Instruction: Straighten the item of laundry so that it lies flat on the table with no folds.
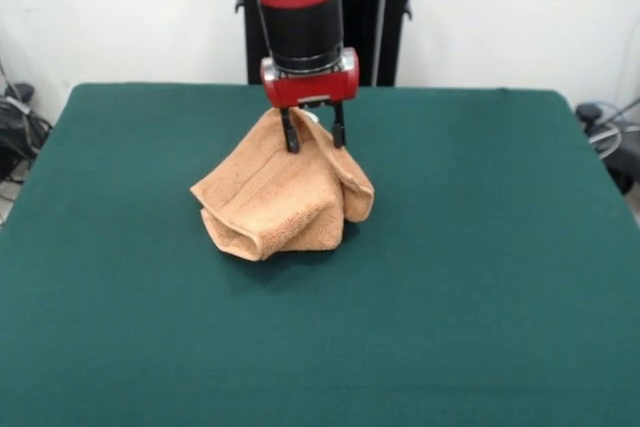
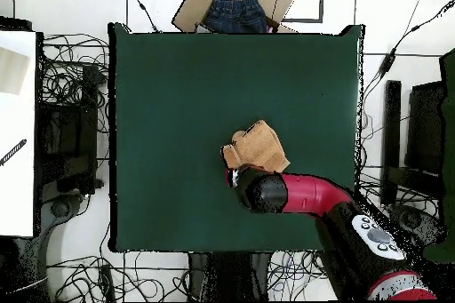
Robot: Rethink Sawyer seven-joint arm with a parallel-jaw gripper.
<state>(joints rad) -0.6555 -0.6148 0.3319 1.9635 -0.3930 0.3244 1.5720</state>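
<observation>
The tan terry towel (image 1: 280,197) sits crumpled on the green table (image 1: 480,267), left of centre and toward the far side. It rises in a tent shape, with folded layers bunched at its near left. My gripper (image 1: 314,137) comes straight down onto the towel's far top corner. Its two black open fingers (image 1: 290,135) straddle that raised corner, with a bit of white label between them. In the overhead view the towel (image 2: 259,147) lies just beyond the arm's red wrist (image 2: 267,191), which hides the gripper.
A cardboard box holding blue denim (image 2: 235,11) stands off the table's far edge in the overhead view. Cables and equipment (image 2: 67,131) surround the table (image 2: 178,95). The robot's black pedestal (image 1: 375,17) stands behind the table.
</observation>
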